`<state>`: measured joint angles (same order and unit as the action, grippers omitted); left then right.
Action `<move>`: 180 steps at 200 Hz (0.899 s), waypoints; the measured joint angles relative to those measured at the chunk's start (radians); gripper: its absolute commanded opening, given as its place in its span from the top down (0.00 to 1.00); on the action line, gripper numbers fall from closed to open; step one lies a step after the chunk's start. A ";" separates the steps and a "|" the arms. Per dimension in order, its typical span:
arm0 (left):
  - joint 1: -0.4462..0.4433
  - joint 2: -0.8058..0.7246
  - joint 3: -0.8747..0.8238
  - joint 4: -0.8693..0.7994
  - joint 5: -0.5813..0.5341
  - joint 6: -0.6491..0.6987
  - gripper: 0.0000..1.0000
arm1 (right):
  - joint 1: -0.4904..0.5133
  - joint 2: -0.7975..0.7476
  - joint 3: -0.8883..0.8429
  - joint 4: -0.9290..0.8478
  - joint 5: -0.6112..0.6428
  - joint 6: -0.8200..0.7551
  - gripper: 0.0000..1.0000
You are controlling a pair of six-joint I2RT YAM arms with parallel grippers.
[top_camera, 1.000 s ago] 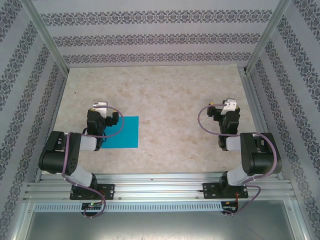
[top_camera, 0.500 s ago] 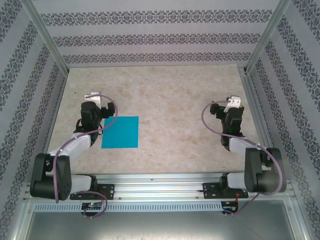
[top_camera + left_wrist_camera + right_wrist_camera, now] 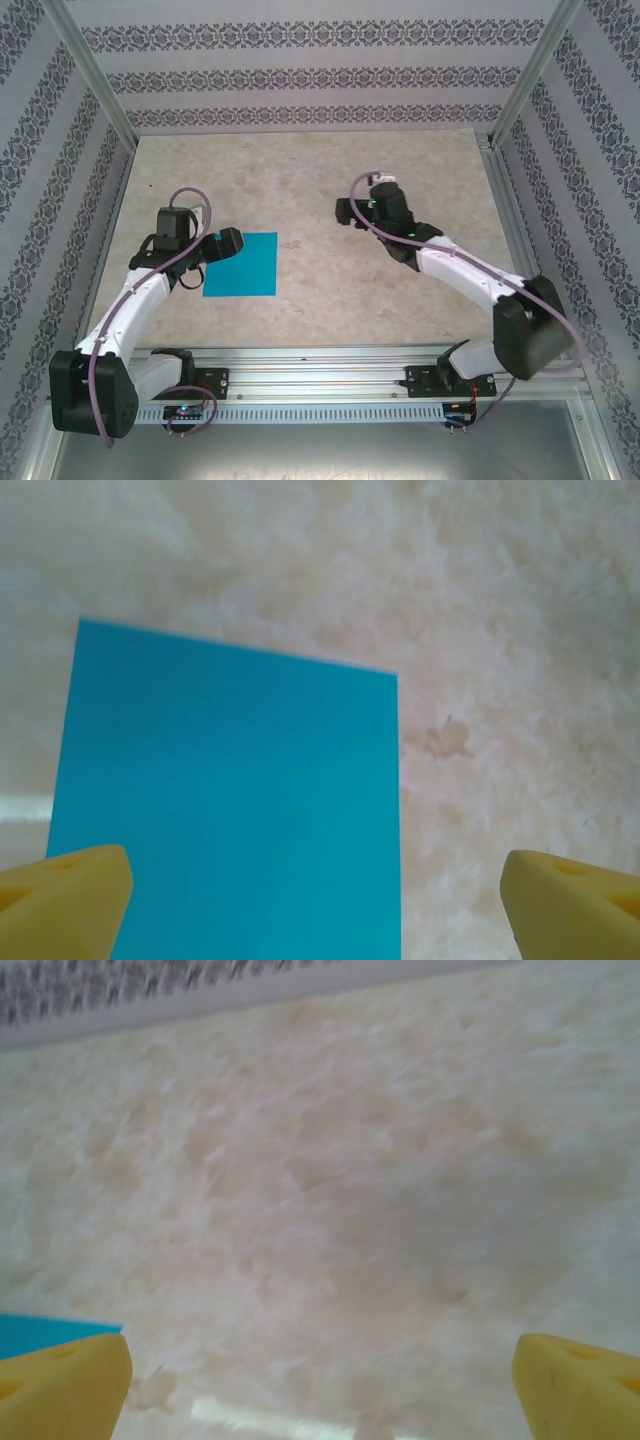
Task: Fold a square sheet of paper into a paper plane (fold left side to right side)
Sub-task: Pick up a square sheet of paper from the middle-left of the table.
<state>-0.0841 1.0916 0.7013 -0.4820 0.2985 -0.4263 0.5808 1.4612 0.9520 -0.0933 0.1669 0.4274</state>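
The square sheet of paper (image 3: 242,266) lies flat and unfolded on the table, left of centre, bright cyan-blue. My left gripper (image 3: 228,243) hovers over its upper left part, pointing right. In the left wrist view the sheet (image 3: 230,800) spreads below the left gripper (image 3: 320,910), whose yellow fingertips (image 3: 70,900) stand wide apart and open; one is above the paper, the other above bare table. My right gripper (image 3: 342,212) is over the middle of the table, right of the sheet and apart from it. It is open (image 3: 320,1390), with a corner of the sheet (image 3: 40,1332) beside its left fingertip.
The marbled beige tabletop (image 3: 330,160) is walled by patterned panels (image 3: 300,75) at the back and both sides. Metal posts (image 3: 90,75) stand at the corners. A rail (image 3: 320,365) with the arm bases runs along the near edge.
The left arm has stretched out and turned its gripper rightward over the sheet's left part. The right arm has reached left from the table's right side to its middle. The sheet has not moved.
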 measured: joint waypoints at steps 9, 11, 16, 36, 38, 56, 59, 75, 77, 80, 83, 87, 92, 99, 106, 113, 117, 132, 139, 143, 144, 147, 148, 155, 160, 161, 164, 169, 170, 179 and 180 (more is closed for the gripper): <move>0.000 0.000 -0.019 -0.022 0.011 -0.011 0.10 | 0.058 0.079 0.068 -0.039 0.005 0.026 0.02; 0.000 0.000 -0.024 -0.025 0.013 -0.013 0.10 | 0.070 0.095 0.085 -0.047 0.007 0.031 0.02; 0.000 0.001 -0.036 -0.033 0.019 -0.021 0.11 | 0.097 0.139 0.126 -0.064 0.008 0.045 0.02; 0.000 0.022 -0.071 -0.050 0.042 -0.033 0.15 | 0.181 0.295 0.282 -0.124 0.015 0.089 0.02; 0.000 0.026 -0.074 -0.051 0.043 -0.033 0.16 | 0.188 0.310 0.298 -0.131 0.016 0.095 0.02; 0.000 0.065 -0.096 -0.051 0.044 -0.041 0.18 | 0.233 0.422 0.413 -0.175 0.015 0.130 0.02; 0.000 0.071 -0.100 -0.051 0.044 -0.043 0.19 | 0.238 0.438 0.432 -0.183 0.016 0.134 0.02; 0.000 0.098 -0.120 -0.044 0.036 -0.058 0.21 | 0.258 0.542 0.546 -0.231 0.015 0.156 0.02; 0.000 0.101 -0.123 -0.042 0.036 -0.060 0.21 | 0.259 0.556 0.565 -0.241 0.016 0.158 0.02; 0.000 0.104 -0.126 -0.039 0.036 -0.063 0.22 | 0.263 0.574 0.587 -0.249 0.016 0.160 0.02; 0.000 0.108 -0.130 -0.035 0.037 -0.066 0.23 | 0.264 0.594 0.608 -0.256 0.016 0.163 0.02; 0.000 0.111 -0.133 -0.031 0.036 -0.068 0.23 | 0.266 0.615 0.634 -0.267 0.016 0.167 0.02; 0.000 0.117 -0.137 -0.027 0.036 -0.074 0.23 | 0.270 0.647 0.674 -0.286 0.016 0.172 0.02; 0.000 0.126 -0.140 -0.019 0.035 -0.078 0.24 | 0.272 0.688 0.723 -0.309 0.016 0.176 0.02; 0.000 0.134 -0.142 -0.012 0.033 -0.080 0.24 | 0.275 0.726 0.768 -0.331 0.016 0.179 0.02; 0.000 0.141 -0.145 -0.005 0.029 -0.081 0.24 | 0.277 0.760 0.808 -0.349 0.016 0.181 0.02; 0.000 0.143 -0.147 -0.001 0.027 -0.081 0.24 | 0.277 0.777 0.827 -0.359 0.015 0.182 0.02; 0.000 0.150 -0.154 0.013 0.024 -0.082 0.25 | 0.283 0.829 0.882 -0.394 0.015 0.182 0.02; 0.000 0.151 -0.158 0.019 0.024 -0.083 0.26 | 0.283 0.849 0.900 -0.409 0.015 0.182 0.02; 0.000 0.151 -0.160 0.024 0.022 -0.084 0.26 | 0.285 0.859 0.909 -0.416 0.015 0.182 0.02; 0.000 0.151 -0.161 0.024 0.022 -0.084 0.26 | 0.286 0.862 0.912 -0.418 0.015 0.182 0.02; 0.000 0.151 -0.162 0.026 0.021 -0.084 0.26 | 0.286 0.870 0.919 -0.424 0.015 0.182 0.02; 0.000 0.151 -0.163 0.026 0.021 -0.084 0.26 | 0.286 0.871 0.921 -0.425 0.015 0.182 0.02; 0.000 0.153 -0.166 0.030 0.020 -0.084 0.26 | 0.290 0.887 0.933 -0.438 0.014 0.182 0.02; 0.000 0.154 -0.167 0.032 0.018 -0.084 0.26 | 0.293 0.894 0.940 -0.446 0.014 0.182 0.02; 0.000 0.155 -0.167 0.032 0.018 -0.084 0.26 | 0.294 0.895 0.940 -0.447 0.014 0.182 0.02; 0.000 0.157 -0.167 0.033 0.018 -0.084 0.27 | 0.296 0.900 0.944 -0.452 0.015 0.182 0.02; 0.000 0.161 -0.168 0.034 0.016 -0.085 0.28 | 0.300 0.906 0.950 -0.460 0.014 0.182 0.02; 0.000 0.162 -0.168 0.034 0.016 -0.084 0.28 | 0.301 0.906 0.950 -0.461 0.014 0.183 0.02; 0.000 0.167 -0.168 0.040 0.014 -0.085 0.31 | 0.310 0.915 0.957 -0.469 0.009 0.185 0.03; 0.000 0.167 -0.168 0.042 0.014 -0.085 0.31 | 0.311 0.917 0.958 -0.471 0.008 0.185 0.03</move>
<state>-0.0841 1.2591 0.5331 -0.4404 0.3122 -0.5110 0.8921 2.3779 1.9102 -0.5640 0.1753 0.6125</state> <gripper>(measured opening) 0.722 0.978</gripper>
